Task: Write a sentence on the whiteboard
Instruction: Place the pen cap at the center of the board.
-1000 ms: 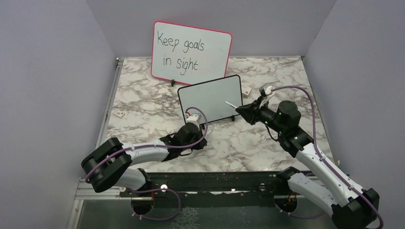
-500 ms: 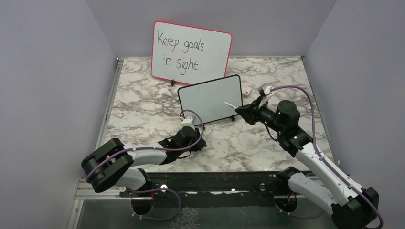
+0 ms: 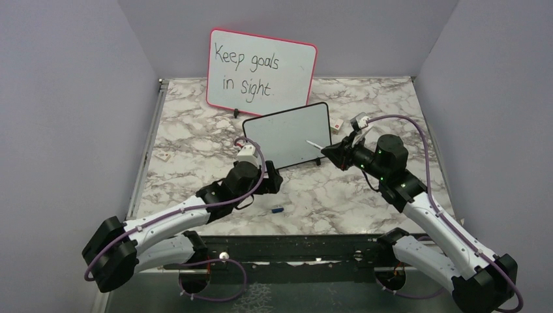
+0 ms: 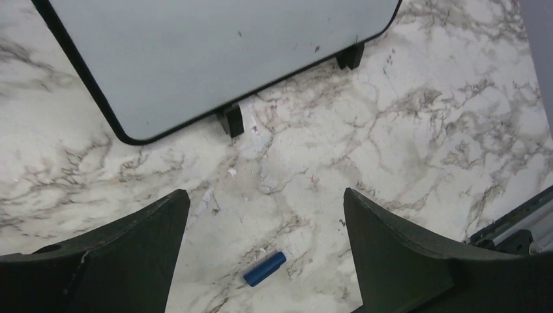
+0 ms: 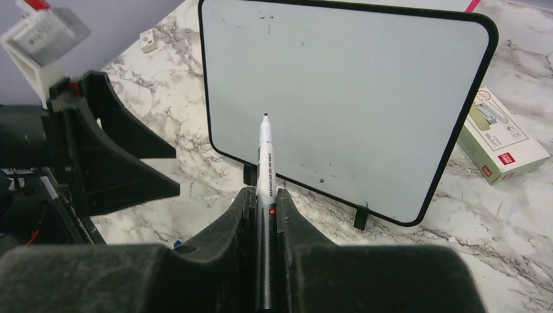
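Observation:
The black-framed whiteboard (image 3: pixel 287 134) stands on little feet mid-table; its face (image 5: pixel 345 98) is blank, so the sentence is not in view. My right gripper (image 5: pixel 264 192) is shut on a white marker (image 5: pixel 265 156) whose uncapped blue tip points at the board, a short way off it. In the top view that gripper (image 3: pixel 329 151) is at the board's right lower corner. My left gripper (image 4: pixel 266 195) hovers open and empty in front of the board (image 4: pixel 215 59). A blue marker cap (image 4: pixel 265 268) lies loose on the marble below it, also seen in the top view as the cap (image 3: pixel 276 210).
A larger pink-framed whiteboard (image 3: pixel 261 68) reading "Keep goals in sight" leans against the back wall. A small green-and-white box (image 5: pixel 501 137) lies right of the black board. A small white block (image 3: pixel 164 156) sits by the left table edge. Grey walls enclose three sides.
My left gripper opened, and the blue cap now lies on the table. The left arm rose and moved towards the board's lower left corner. The right arm barely moved.

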`<state>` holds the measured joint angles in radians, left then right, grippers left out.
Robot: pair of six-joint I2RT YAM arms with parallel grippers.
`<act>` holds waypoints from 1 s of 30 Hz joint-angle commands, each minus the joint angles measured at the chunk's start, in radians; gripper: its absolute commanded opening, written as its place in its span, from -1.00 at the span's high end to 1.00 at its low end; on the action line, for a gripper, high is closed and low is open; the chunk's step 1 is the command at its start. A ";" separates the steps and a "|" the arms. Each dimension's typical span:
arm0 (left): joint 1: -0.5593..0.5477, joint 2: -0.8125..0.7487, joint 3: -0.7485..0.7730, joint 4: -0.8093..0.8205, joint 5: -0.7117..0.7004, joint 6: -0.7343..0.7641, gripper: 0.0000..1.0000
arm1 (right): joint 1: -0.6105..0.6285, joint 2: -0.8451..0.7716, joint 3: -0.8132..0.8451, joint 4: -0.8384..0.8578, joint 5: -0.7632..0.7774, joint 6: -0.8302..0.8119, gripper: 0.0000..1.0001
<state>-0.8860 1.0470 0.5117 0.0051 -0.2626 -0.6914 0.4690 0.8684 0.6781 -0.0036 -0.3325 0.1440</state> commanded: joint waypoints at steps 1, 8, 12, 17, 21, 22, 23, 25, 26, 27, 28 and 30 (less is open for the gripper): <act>0.091 -0.044 0.120 -0.157 0.051 0.119 -0.75 | -0.006 0.006 0.047 -0.033 -0.009 -0.021 0.99; 0.308 -0.062 0.294 -0.283 0.252 0.277 -0.75 | -0.006 0.006 0.068 -0.052 -0.003 -0.032 0.99; 0.395 -0.014 0.425 -0.365 0.312 0.392 -0.76 | -0.006 0.013 0.081 -0.066 0.000 -0.039 0.99; 0.537 0.055 0.512 -0.368 0.471 0.469 -0.76 | -0.004 0.024 0.092 -0.065 -0.006 -0.042 0.99; 0.621 0.151 0.578 -0.360 0.633 0.481 -0.72 | -0.001 0.041 0.111 -0.067 -0.016 -0.046 0.99; 0.642 0.175 0.591 -0.357 0.670 0.476 -0.71 | 0.000 0.049 0.117 -0.067 -0.015 -0.049 0.99; 0.663 0.194 0.598 -0.343 0.724 0.477 -0.70 | 0.001 0.054 0.123 -0.068 -0.012 -0.053 0.99; 0.715 0.225 0.605 -0.303 0.823 0.470 -0.68 | 0.006 0.061 0.128 -0.060 -0.014 -0.057 0.99; 0.745 0.240 0.608 -0.282 0.860 0.463 -0.66 | 0.009 0.068 0.130 -0.055 -0.016 -0.057 0.99; 0.770 0.262 0.614 -0.267 0.885 0.452 -0.66 | 0.011 0.072 0.131 -0.049 -0.017 -0.057 0.99; 0.795 0.285 0.623 -0.258 0.908 0.441 -0.64 | 0.013 0.078 0.134 -0.044 -0.016 -0.057 0.99; 0.830 0.347 0.636 -0.222 1.004 0.425 -0.60 | 0.018 0.091 0.145 -0.042 -0.013 -0.056 0.99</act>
<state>-0.1398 1.3079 1.0920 -0.3115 0.4850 -0.2440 0.4744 0.9413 0.7815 -0.0559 -0.3328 0.1028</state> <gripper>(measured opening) 0.821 0.163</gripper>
